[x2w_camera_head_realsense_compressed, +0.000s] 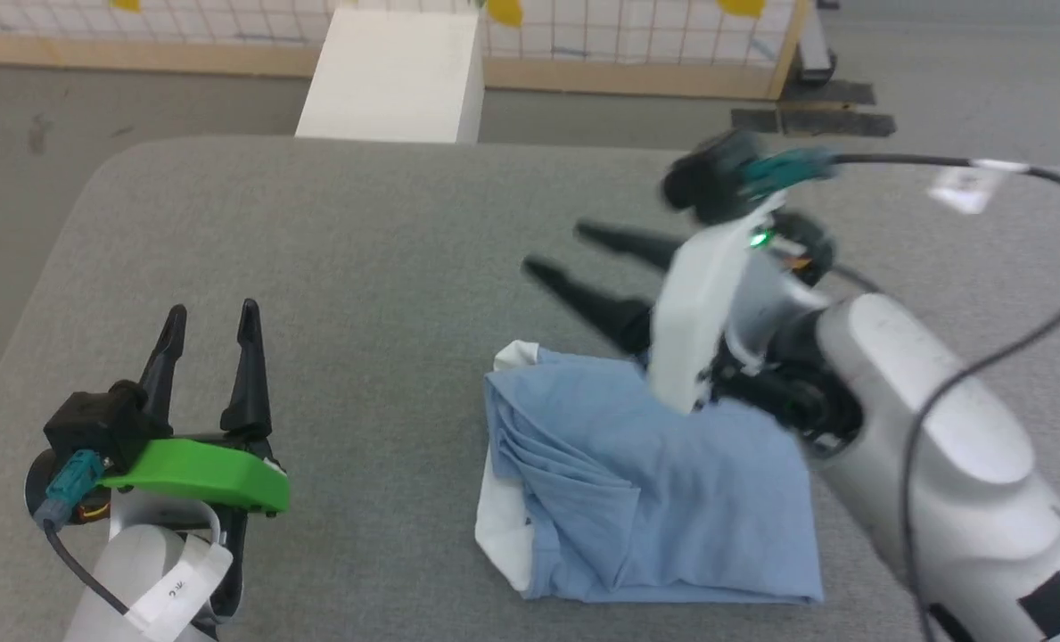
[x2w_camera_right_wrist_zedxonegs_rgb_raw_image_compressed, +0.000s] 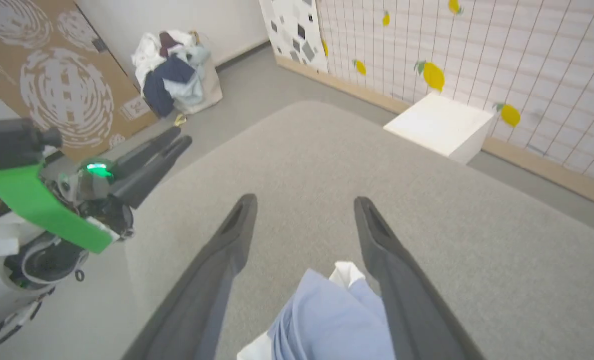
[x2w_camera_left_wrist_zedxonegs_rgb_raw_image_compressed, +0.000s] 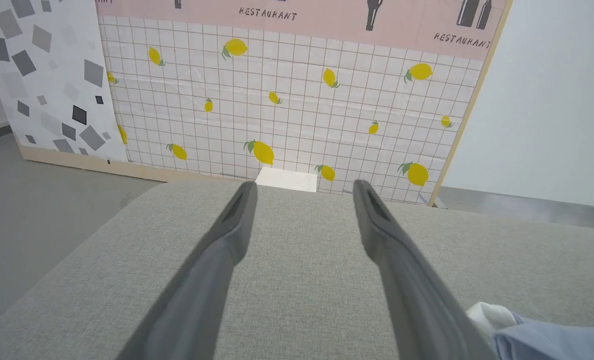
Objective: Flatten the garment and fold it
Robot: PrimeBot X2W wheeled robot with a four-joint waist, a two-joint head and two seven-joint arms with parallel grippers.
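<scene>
While the shirt (x2w_camera_head_realsense_compressed: 654, 481) lies in a compact, roughly rectangular bundle on the table (x2w_camera_head_realsense_compressed: 360, 232), the right gripper (x2w_camera_head_realsense_compressed: 558, 250) hangs over its far edge, jaws spread wide with nothing between them. In the right wrist view the blue cloth and a tab of white sit low between the two fingers, short of their tips, and no cloth is pinched. The left gripper (x2w_camera_head_realsense_compressed: 212, 312) rests well apart from the shirt, off to its left, jaws likewise spread and empty. In the left wrist view a corner of the shirt peeks in just beyond the finger on that view's right.

Judged from how things lie, the folding looks largely done. The shirt is doubled over in several layers, and its near and right edges run fairly straight. What is left seems to be tidying: loose pleats bunch along the side nearest the left gripper, white fabric pokes out at that side's corners, and the top layer sits crooked. A press or tug there would likely square the bundle. Whether another fold is wanted cannot be told from these views.
</scene>
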